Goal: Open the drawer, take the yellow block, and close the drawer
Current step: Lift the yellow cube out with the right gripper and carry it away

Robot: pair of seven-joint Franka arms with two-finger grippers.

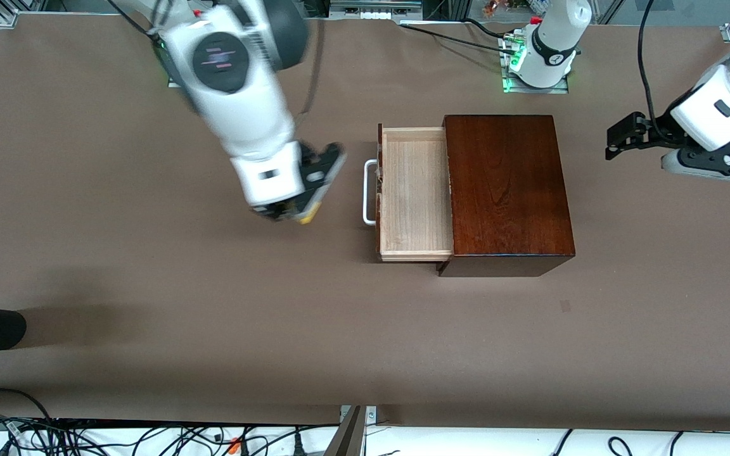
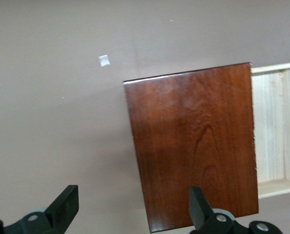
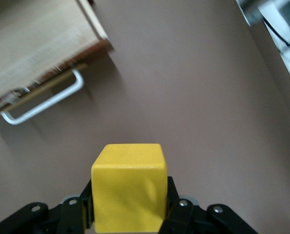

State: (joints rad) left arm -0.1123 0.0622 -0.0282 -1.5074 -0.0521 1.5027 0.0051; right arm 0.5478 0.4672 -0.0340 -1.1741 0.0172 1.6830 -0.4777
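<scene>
The right end effector (image 1: 294,214) grips the yellow block (image 3: 129,192) above bare surface (image 1: 149,285). The drawer (image 1: 414,193) stands open and empty toward the left arm's end from it, handle (image 1: 369,192) facing it. The left end effector (image 2: 130,207) waits, spread wide, over the box (image 1: 507,190).

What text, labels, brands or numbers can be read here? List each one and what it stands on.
None can be read.
Marks on the dark round cap of the right arm: blurred, unreadable.
Box, drawer, yellow block: no writing shows.
</scene>
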